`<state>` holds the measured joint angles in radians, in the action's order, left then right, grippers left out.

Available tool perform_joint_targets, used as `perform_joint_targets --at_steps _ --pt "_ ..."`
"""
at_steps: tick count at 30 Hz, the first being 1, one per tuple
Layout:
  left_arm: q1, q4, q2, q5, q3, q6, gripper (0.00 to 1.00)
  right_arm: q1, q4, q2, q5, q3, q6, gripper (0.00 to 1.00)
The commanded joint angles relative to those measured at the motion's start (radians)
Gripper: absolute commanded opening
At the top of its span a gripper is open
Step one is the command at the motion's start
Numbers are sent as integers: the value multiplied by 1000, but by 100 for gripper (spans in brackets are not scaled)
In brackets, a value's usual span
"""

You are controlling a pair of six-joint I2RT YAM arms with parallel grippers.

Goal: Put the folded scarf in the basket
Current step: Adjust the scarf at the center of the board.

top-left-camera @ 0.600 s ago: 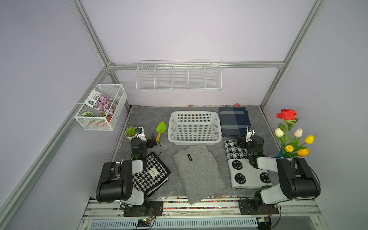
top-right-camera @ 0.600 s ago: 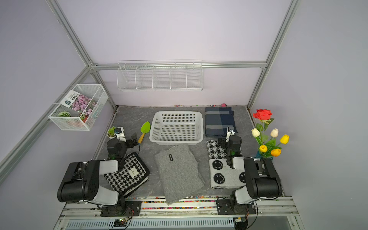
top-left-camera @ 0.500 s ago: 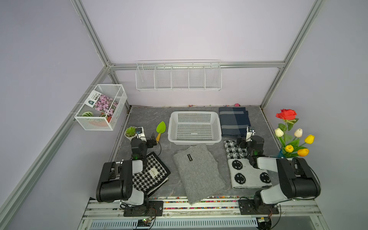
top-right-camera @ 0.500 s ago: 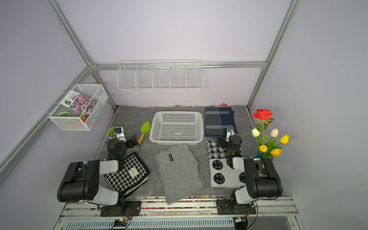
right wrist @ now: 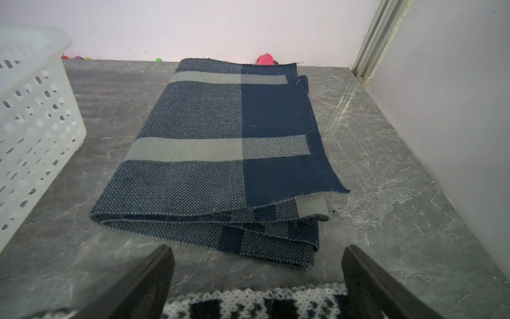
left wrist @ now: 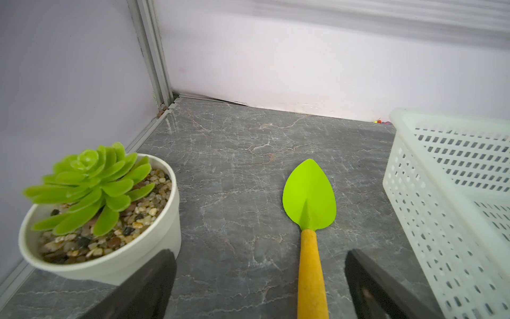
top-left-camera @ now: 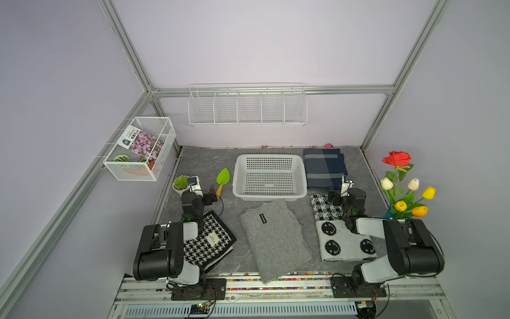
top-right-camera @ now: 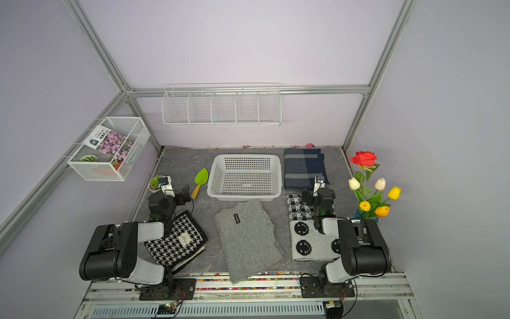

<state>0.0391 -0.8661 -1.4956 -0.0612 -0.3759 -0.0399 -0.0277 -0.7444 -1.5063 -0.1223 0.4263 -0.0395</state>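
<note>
The white perforated basket [top-left-camera: 270,156] [top-right-camera: 244,155] [left wrist: 441,193] [right wrist: 33,110] stands empty at the middle back. Several folded scarves lie around it: a grey one [top-left-camera: 273,237] [top-right-camera: 247,237] in front, a houndstooth one [top-left-camera: 212,243] under my left arm, a smiley-patterned one [top-left-camera: 339,240] under my right arm, and a navy plaid one [top-left-camera: 324,168] [right wrist: 220,152] right of the basket. My left gripper [top-left-camera: 212,192] [left wrist: 259,256] is open beside a trowel, holding nothing. My right gripper [top-left-camera: 334,195] [right wrist: 256,254] is open over the smiley scarf's far end, facing the navy scarf.
A green trowel [top-left-camera: 222,179] [left wrist: 309,198] and a potted succulent [top-left-camera: 181,183] [left wrist: 96,207] sit left of the basket. Artificial flowers [top-left-camera: 400,187] stand at the right wall. A wire-mesh box [top-left-camera: 140,149] and a wire rack [top-left-camera: 247,106] hang on the walls.
</note>
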Motion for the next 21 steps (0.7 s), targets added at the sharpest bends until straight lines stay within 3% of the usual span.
perform_joint_targets --at_steps 1,16,18,19,21 --pt "6 -5 -14 -14 -2 13 100 -5 -12 -7 -2 1 -2 99" --pt "5 -5 -14 -9 -2 15 100 -5 -19 -3 0 -6 -2 99" --pt "-16 -35 1 38 6 40 100 -6 -60 13 31 -19 21 98" --pt "-42 6 38 100 -5 46 100 -15 -48 46 39 -23 38 98" --pt "-86 255 146 192 -82 40 100 -57 118 150 0 17 64 98"
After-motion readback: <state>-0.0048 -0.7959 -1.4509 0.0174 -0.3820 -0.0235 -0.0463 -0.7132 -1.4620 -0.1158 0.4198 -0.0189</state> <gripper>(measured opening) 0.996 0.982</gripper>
